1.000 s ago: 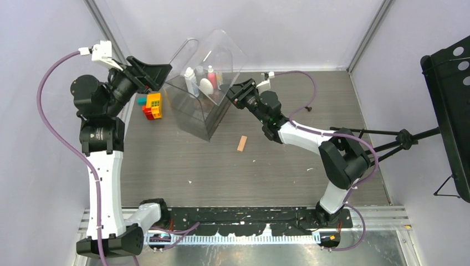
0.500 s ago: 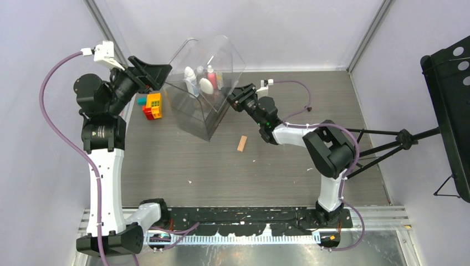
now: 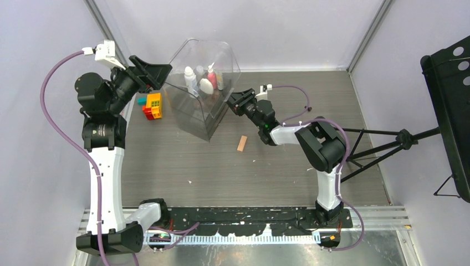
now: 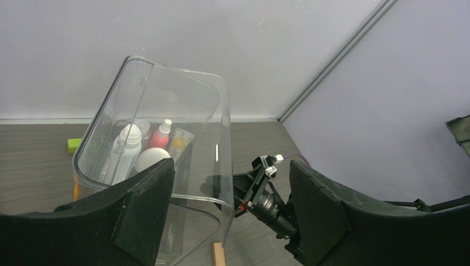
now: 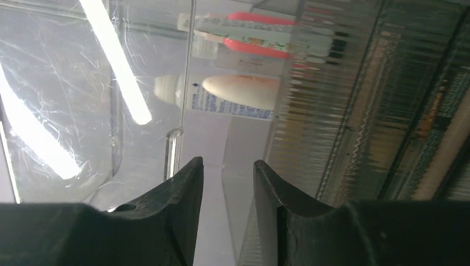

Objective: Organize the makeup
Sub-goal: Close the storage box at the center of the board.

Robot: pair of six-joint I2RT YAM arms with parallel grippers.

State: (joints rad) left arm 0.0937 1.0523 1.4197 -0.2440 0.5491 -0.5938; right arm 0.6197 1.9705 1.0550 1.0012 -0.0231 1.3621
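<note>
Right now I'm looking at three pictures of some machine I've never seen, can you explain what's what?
These are two robot arms bolted to the near edge of a table, each ending in two-finger jaws. The wide picture looks down from above and behind them; the other two come from cameras on the wrists. On it stands a clear plastic case, lid up, holding a white bottle, a pink bottle and a white oval item. Toy bricks sit left of it; a small peach piece lies nearer the arms. The left arm is raised, jaws open and empty. The right arm has its jaws at the case's right side, narrowly apart; whether they pinch the plastic I cannot tell.
</note>
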